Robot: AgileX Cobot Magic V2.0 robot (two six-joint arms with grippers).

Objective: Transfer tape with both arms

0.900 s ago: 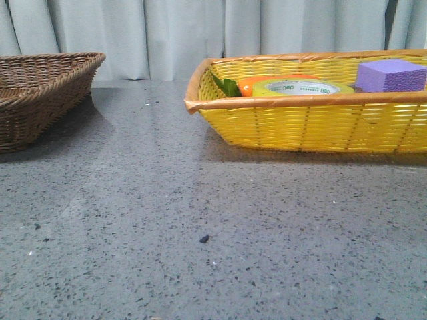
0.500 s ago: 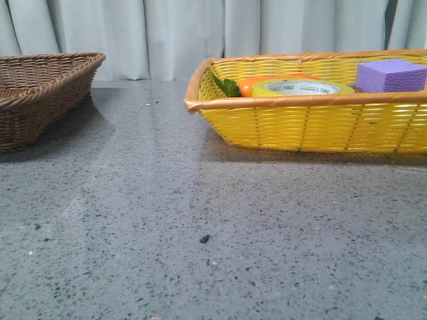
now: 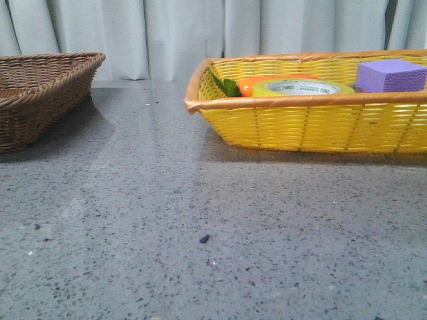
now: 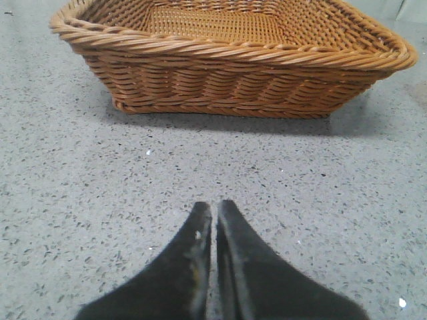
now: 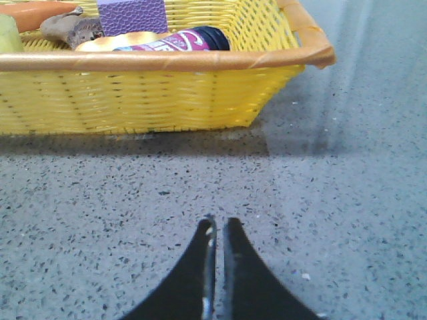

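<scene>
The tape (image 3: 303, 87), a yellow roll with a white core and green letters, lies flat inside the yellow basket (image 3: 300, 127) at the right of the front view. It sits between an orange carrot (image 3: 252, 85) and a purple foam block (image 3: 390, 75). Neither gripper shows in the front view. My left gripper (image 4: 215, 204) is shut and empty, low over the table in front of the brown wicker basket (image 4: 227, 80). My right gripper (image 5: 219, 221) is shut and empty, over the table in front of the yellow basket (image 5: 153, 93). A yellow-green edge at that view's border (image 5: 5, 35) may be the tape.
The brown wicker basket (image 3: 40, 93) stands at the far left and looks empty inside. The yellow basket also holds a pink-labelled can (image 5: 177, 41), a brown lump (image 5: 70, 28) and the purple block (image 5: 131, 15). Grey speckled table (image 3: 200, 220) lies between the baskets; a curtain hangs behind.
</scene>
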